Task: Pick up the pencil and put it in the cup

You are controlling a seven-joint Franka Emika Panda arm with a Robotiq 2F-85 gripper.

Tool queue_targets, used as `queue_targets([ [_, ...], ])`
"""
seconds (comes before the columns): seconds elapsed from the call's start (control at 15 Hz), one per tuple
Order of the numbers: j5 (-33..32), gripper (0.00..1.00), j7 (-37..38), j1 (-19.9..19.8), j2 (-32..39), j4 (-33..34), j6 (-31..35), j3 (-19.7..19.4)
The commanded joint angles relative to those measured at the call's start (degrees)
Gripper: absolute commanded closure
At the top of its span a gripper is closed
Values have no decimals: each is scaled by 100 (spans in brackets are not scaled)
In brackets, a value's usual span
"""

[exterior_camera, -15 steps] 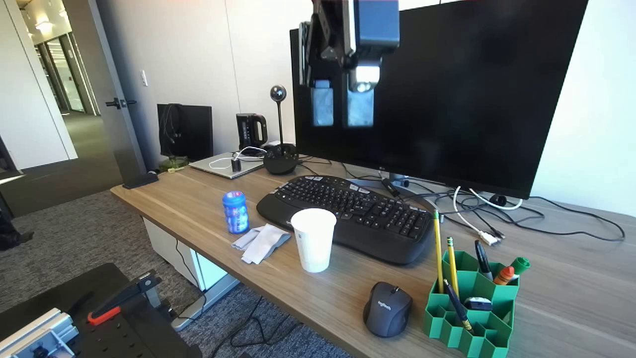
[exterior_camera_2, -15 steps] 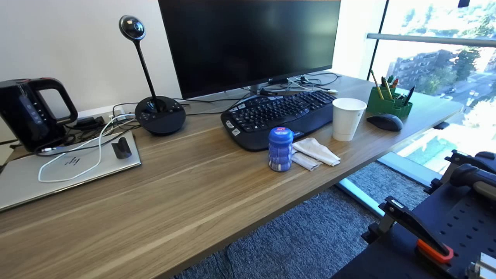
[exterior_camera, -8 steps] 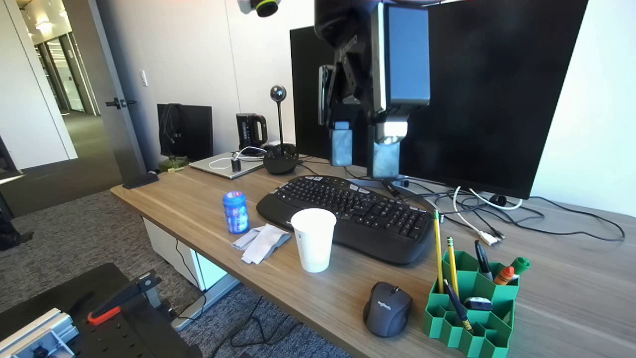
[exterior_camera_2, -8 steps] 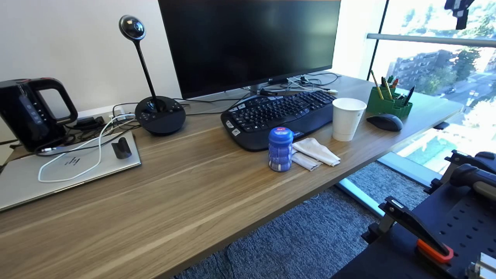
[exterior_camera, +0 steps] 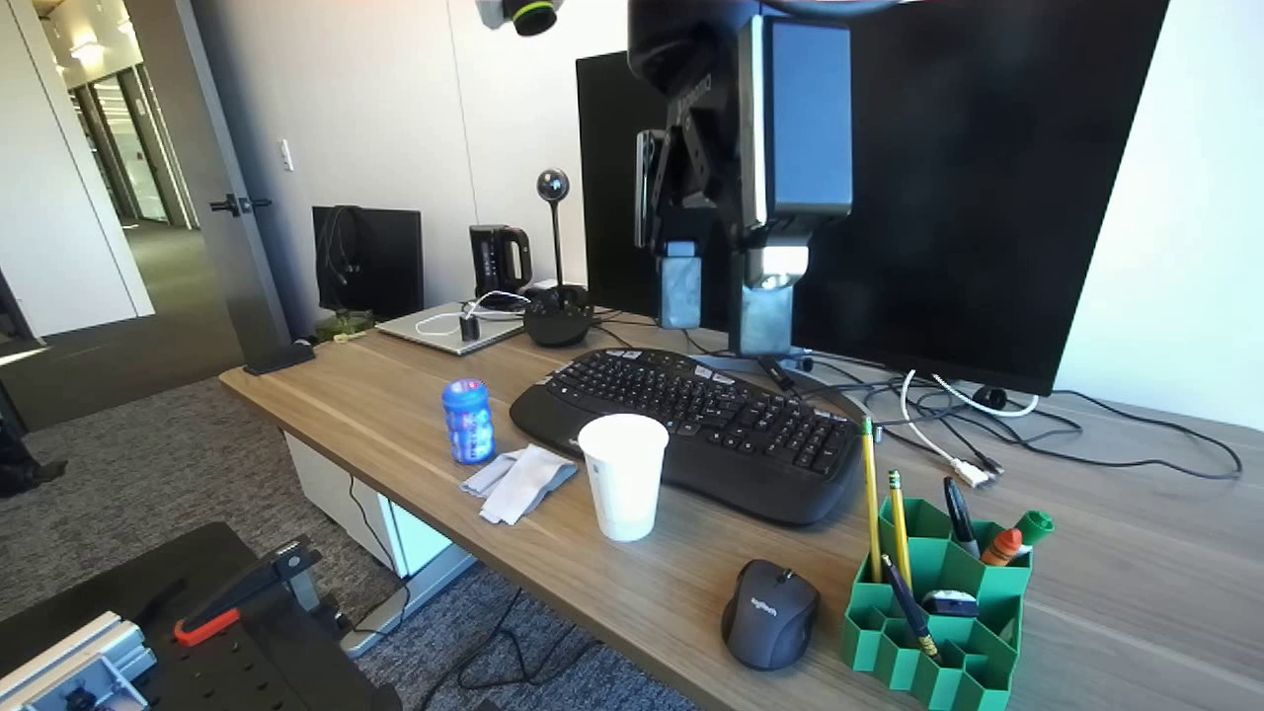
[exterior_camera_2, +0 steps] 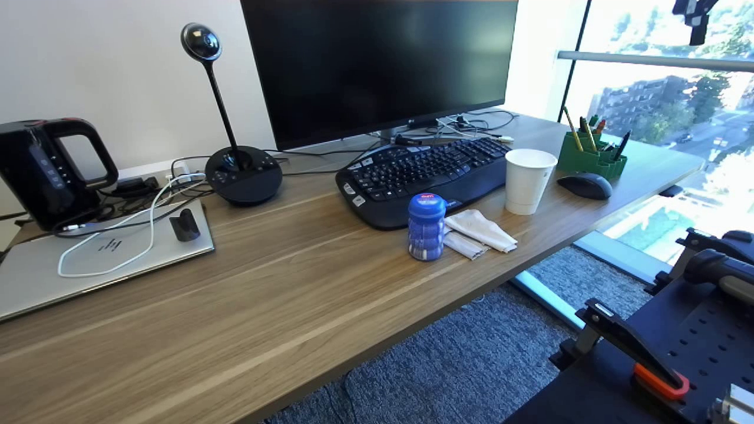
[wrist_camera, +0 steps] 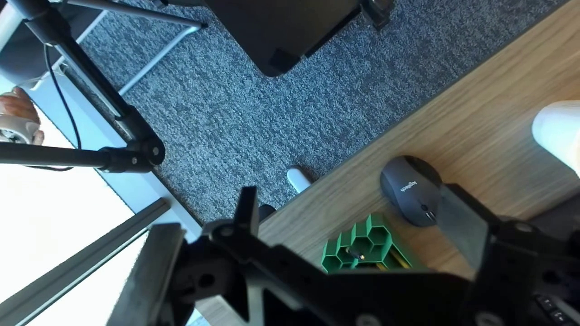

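Two yellow pencils stand in the green holder (exterior_camera: 938, 632), one taller pencil (exterior_camera: 871, 504) at its corner and a shorter pencil (exterior_camera: 900, 528) beside it. Only slivers of yellow pencil (wrist_camera: 398, 259) show in the wrist view, the rest hidden behind the gripper body. The white cup (exterior_camera: 624, 484) stands upright on the desk in both exterior views; its side (wrist_camera: 559, 131) enters the wrist view at the right edge. High above the desk, my gripper (exterior_camera: 723, 314) is open, touching nothing. From the wrist, the gripper (wrist_camera: 355, 213) has the holder visible between its spread fingers.
Close to the holder lies a dark mouse (exterior_camera: 771, 614). A black keyboard (exterior_camera: 691, 425) stretches behind the cup, with a large monitor (exterior_camera: 918, 197) behind that. A blue can (exterior_camera_2: 427, 227) and folded napkins (exterior_camera_2: 480, 229) are beside the cup. Cables (exterior_camera: 948, 415) run near the monitor's foot.
Over the first half second my gripper came down and shifted right in an exterior view, fingers still apart. Since then it has hardly moved. Pencils, holder and cup are unchanged.
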Motion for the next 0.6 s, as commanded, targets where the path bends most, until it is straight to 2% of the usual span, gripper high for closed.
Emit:
queue_targets([
  [0.0, 1, 0, -4, 68, 2, 12, -14, -69],
  [0.33, 93, 0, -177, 65, 20, -7, 18, -73],
  [0.53, -77, 0, -131, 77, 146, -37, 58, -68],
])
